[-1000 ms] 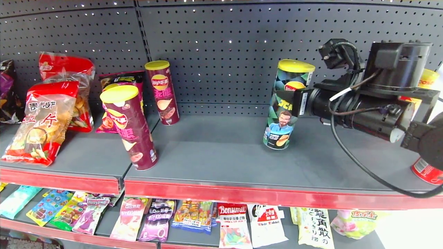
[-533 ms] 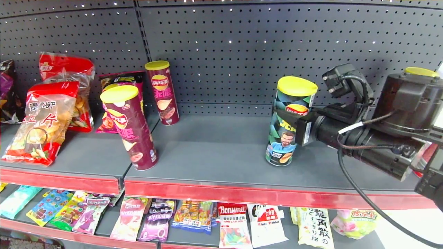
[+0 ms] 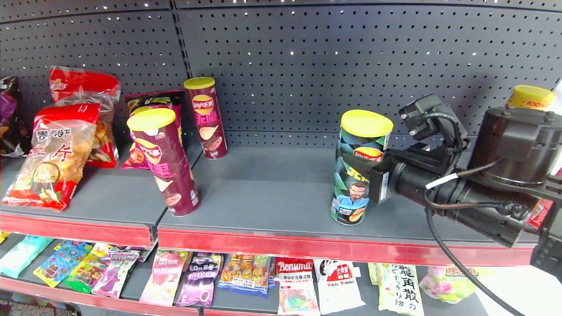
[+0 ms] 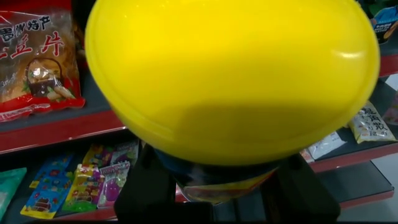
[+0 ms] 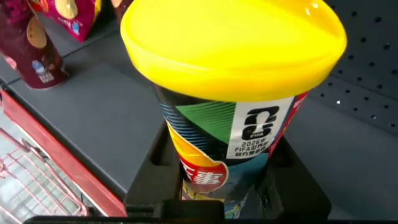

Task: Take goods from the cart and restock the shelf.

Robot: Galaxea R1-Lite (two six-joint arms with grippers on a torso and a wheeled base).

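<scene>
A green-and-black chip can (image 3: 351,202) with a yellow lid stands upright near the front edge of the grey shelf (image 3: 272,193), right of centre. My right gripper (image 3: 361,167) is shut on its middle from the right side. The right wrist view has the same can (image 5: 242,124) between the black fingers (image 5: 155,168) of my right gripper (image 5: 230,180). I cannot tell whether its base touches the shelf. In the left wrist view, my left gripper (image 4: 217,190) is shut on another yellow-lidded chip can (image 4: 230,74), held in front of the shelves.
Two maroon chip cans (image 3: 164,162) (image 3: 206,116) stand on the left half of the shelf, with snack bags (image 3: 57,153) farther left. Another yellow-lidded can (image 3: 529,98) stands at the far right. Candy packets (image 3: 246,276) line the lower shelf. The red shelf lip (image 3: 307,246) runs along the front.
My right gripper has carried the green-and-black can down, forward and slightly left, from mid-shelf to near the front edge. Everything else on the shelf has stayed put.
</scene>
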